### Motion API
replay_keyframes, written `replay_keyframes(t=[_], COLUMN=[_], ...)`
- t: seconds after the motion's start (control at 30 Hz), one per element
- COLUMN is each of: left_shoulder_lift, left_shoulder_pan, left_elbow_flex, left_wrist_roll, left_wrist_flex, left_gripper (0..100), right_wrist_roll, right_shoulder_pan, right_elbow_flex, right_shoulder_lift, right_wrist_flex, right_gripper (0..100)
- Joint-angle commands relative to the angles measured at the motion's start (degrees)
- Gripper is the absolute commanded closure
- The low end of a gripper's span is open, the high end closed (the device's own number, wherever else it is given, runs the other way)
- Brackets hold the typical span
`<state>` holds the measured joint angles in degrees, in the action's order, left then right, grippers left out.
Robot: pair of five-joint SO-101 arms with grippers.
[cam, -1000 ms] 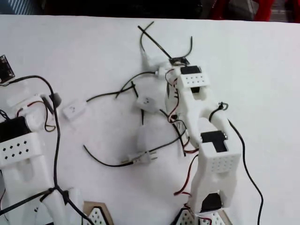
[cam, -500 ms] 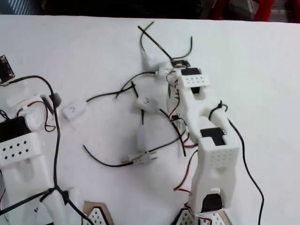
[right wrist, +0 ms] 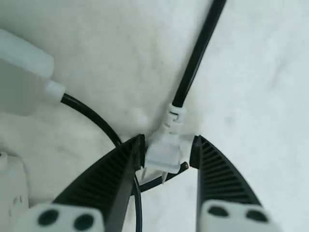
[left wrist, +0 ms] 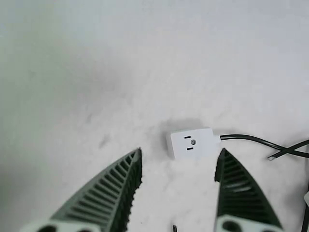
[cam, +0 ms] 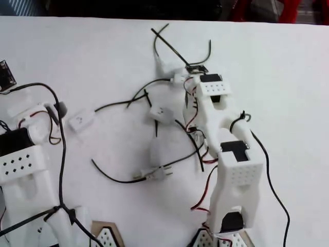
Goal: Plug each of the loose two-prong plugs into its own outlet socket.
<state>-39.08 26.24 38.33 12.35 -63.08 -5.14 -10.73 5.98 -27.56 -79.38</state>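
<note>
My right tool point(right wrist: 167, 140): parted, straddling a two-prong plug point(right wrist: 163, 153) lying lengthwise between. My left tool point(left wrist: 180, 153): released, outlet socket point(left wrist: 192, 142) just ahead.

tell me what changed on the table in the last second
Only the right arm shifted, its white forearm edging slightly toward the far side of the white table. Its pincer straddles a white two-prong plug; no grab or release shows. The left arm, the white outlet sockets and the other loose plug stayed put.
</note>
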Motion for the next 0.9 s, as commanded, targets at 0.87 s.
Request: replay_keyframes(t=[0.87], left_shoulder_lift=[-2.42], left_shoulder_pan=[0.57], left_elbow_flex=[-0.26], left_wrist_roll=[0.00], left_wrist_flex=[0.97], left_gripper=[75], right_wrist_roll=[-0.97], right_shoulder_pan=[0.57], right_elbow_flex=[-7.03], right_shoulder_lift=[-0.13], right_wrist_flex=[9.27], right_gripper=[97.6])
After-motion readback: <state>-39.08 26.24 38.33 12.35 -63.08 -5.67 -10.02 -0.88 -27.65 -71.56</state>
